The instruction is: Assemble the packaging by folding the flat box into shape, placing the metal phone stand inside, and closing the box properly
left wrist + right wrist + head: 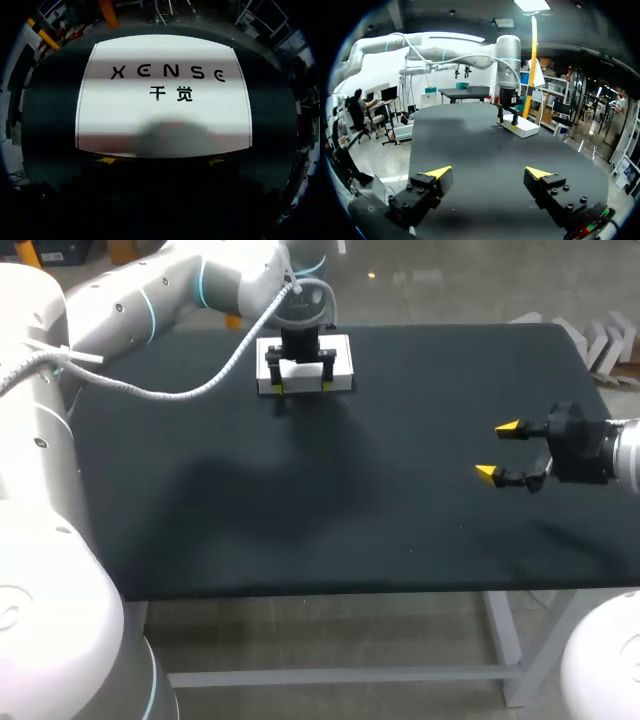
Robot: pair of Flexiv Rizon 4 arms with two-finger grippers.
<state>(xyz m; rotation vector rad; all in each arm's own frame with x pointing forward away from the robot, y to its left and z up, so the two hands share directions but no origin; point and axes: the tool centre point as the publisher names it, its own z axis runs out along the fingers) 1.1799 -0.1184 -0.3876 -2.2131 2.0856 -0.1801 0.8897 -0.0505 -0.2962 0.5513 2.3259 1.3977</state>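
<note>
**Q:** Head view: where do you find the box?
**A:** You find the white box [342, 365] in the upper middle of the frame. It lies low on its broad face on the black bench [300, 520], close to the far edge.

**Q:** And your left arm?
**A:** Your left arm [150, 300] enters from the upper left of the frame, with a white coiled cable [180, 392] hanging along it. The left tool [301, 389] points down over the box with its fingers spread. Both yellow tips sit at the box's near edge. You cannot tell whether the tips touch the card.

**Q:** What does the left wrist view add?
**A:** The box [165, 115] lies directly ahead of the left tool [162, 160], printed face toward the camera, with the dark bench [50, 115] showing round it. Only slivers of the yellow tips show, set apart at the edge nearest the tool. Nothing is pinched between them.

**Q:** Where is your right arm?
**A:** Your right arm [615, 455] enters at the right edge of the frame, at middle height. The right tool [497, 450] hangs over the bench, well apart from the box, with its fingers spread and holding nothing.

**Q:** And the right wrist view?
**A:** The right tool [488, 173] stands wide apart, with only bench [480, 150] between its fingers. Far ahead of it the box [524, 128] lies near the bench's far end. The left tool [506, 121] stands upright over the box, beneath the left arm [445, 50].
</note>
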